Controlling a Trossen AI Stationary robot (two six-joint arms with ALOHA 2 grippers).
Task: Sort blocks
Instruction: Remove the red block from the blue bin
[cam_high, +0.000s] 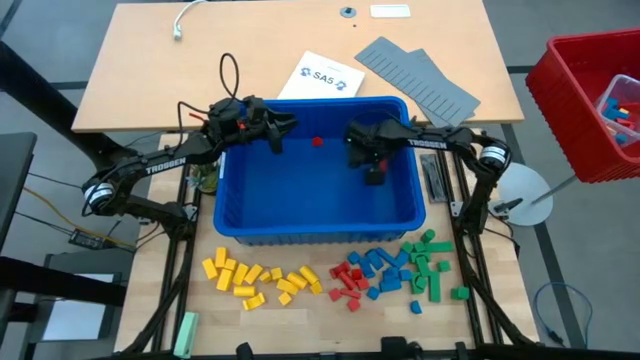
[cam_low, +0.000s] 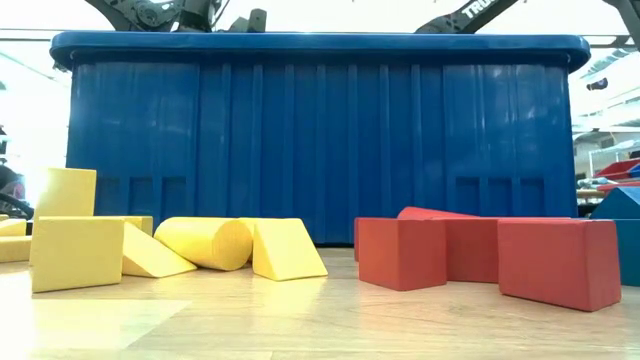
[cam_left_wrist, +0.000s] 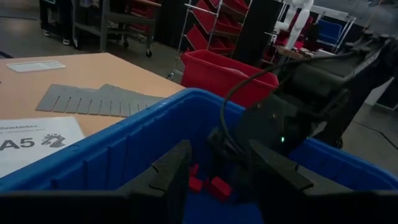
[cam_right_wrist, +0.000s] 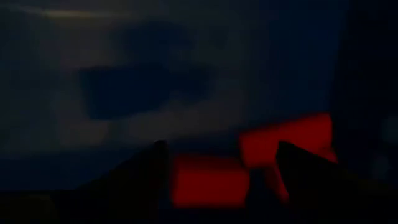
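On the left, the left tool (cam_high: 283, 133) is held level above the blue bin (cam_high: 318, 228) near its far left wall, fingers parted and holding nothing. Mid-bin lie the last red blocks (cam_high: 317, 141), while sorted yellow blocks (cam_high: 260, 279), red, blue and green piles sit on the counter (cam_high: 330, 322) in front. On the right, the right tool (cam_high: 372, 170) is lowered into the bin, spread wide, with red pieces just before its fingers (cam_right_wrist: 298, 177). A clean pick likely means straddling one block squarely before closing, clear of the bin's wall.
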